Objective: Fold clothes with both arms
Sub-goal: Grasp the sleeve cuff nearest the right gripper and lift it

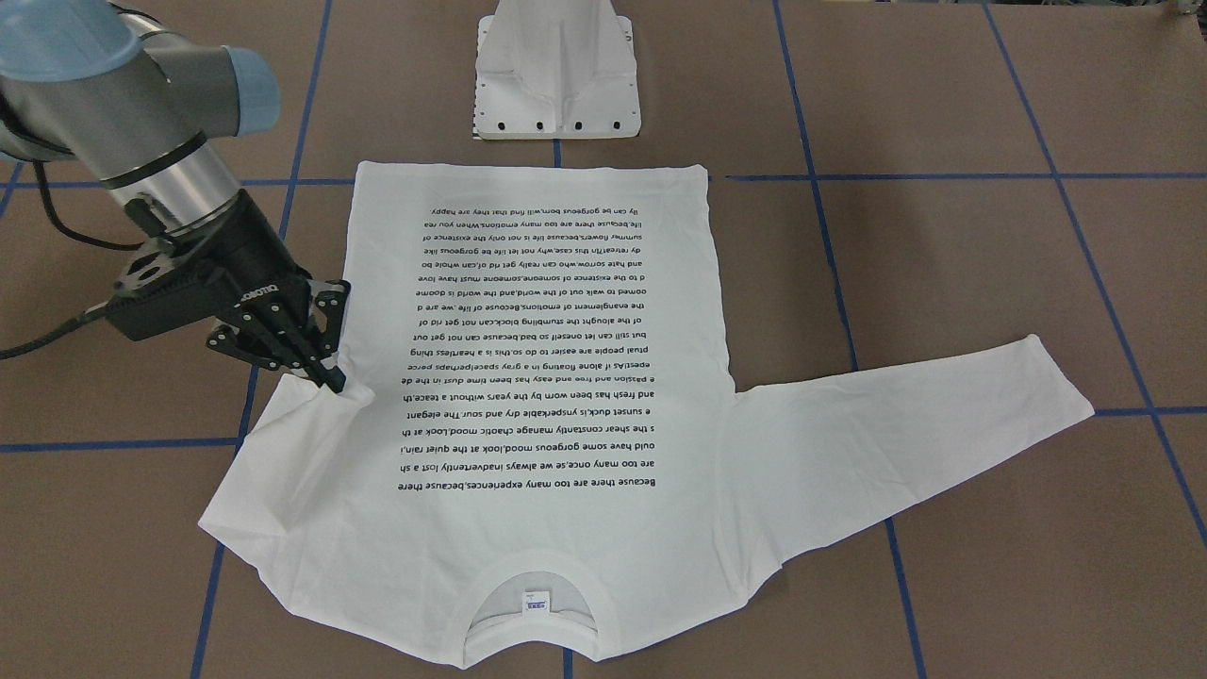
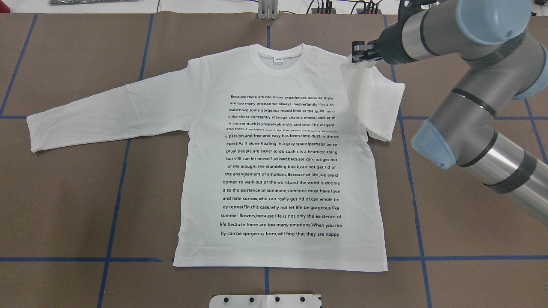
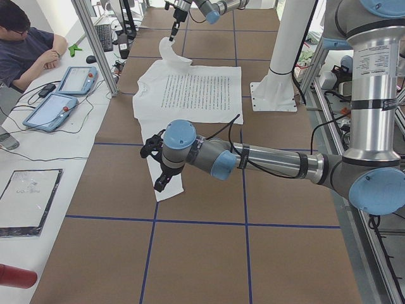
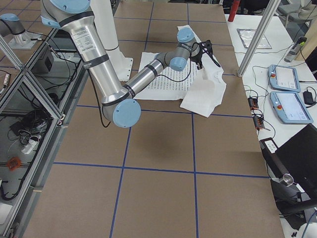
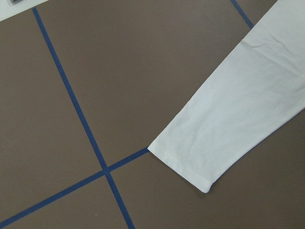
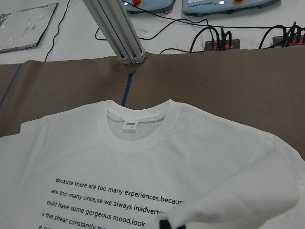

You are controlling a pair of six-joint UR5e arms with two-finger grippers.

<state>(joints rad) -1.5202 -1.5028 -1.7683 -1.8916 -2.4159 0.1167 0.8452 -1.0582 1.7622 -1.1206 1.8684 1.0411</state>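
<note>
The white shirt (image 2: 201,179) lies print-up in the middle of the table (image 2: 64,205), hem toward the robot's edge and collar toward the far edge. Its left sleeve (image 2: 85,115) is stretched flat toward the table's left end. The right gripper (image 1: 330,379) has its fingers pinched together on the right sleeve (image 2: 376,107), which is doubled back and raised beside the shoulder. The left gripper (image 3: 159,183) hangs over the left cuff (image 5: 190,162), wide open.

White T-shirt (image 2: 278,171) flat, print up; sleeve (image 2: 379,105) on right folded inward, cloth pinched in right fingers (image 2: 359,47).
</note>
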